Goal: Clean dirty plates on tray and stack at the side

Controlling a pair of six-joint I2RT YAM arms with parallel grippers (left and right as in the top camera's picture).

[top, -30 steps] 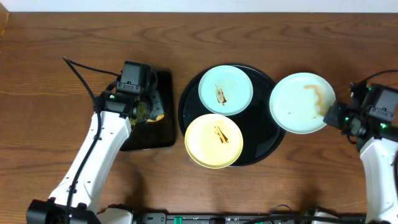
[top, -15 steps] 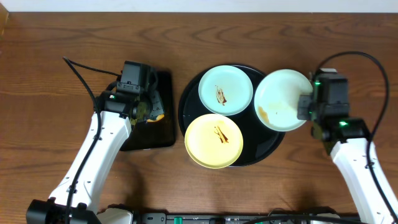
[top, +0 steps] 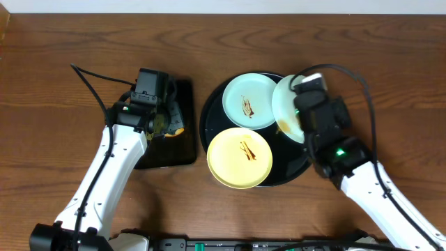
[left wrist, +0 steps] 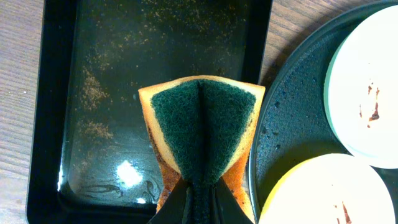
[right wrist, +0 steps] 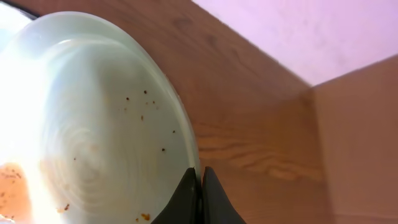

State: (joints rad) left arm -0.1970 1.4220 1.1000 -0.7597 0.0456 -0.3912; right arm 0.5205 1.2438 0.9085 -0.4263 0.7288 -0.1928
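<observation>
- Three small plates are in view: two lie flat on the round black tray [top: 207,115], and one is held tilted above the tray's right side.
- On the far half of the tray lies a pale blue-green plate [top: 261,97] with a short brown streak near its middle.
- On the near half lies the yellow plate [top: 240,171], also marked with a brown streak at its centre. Its near edge reaches the tray's rim, and it sits just beside the blue-green plate. I cannot tell whether the two rims touch.
- A third plate [top: 283,104], also pale blue-green, is tipped steeply, so from overhead it reads as a narrow oval. An orange-brown smear [top: 283,127] sits near its lower edge, and the right wrist view shows small dark specks scattered over its face.
- Pressed together on that plate's rim, the right claw [right wrist: 200,186] pinches it between both fingertips.
- Closed likewise, the left claw [left wrist: 200,202] pinches a sponge [left wrist: 202,124], folded so the green scouring side bulges outward with orange foam showing at the edges.
- Under the sponge is a rectangular black tray [left wrist: 62,93], which rests on the wooden surface [top: 70,42] to the left of the round tray. Its floor carries brown grit and a wet glint. Whether the sponge touches it cannot be told.
</observation>
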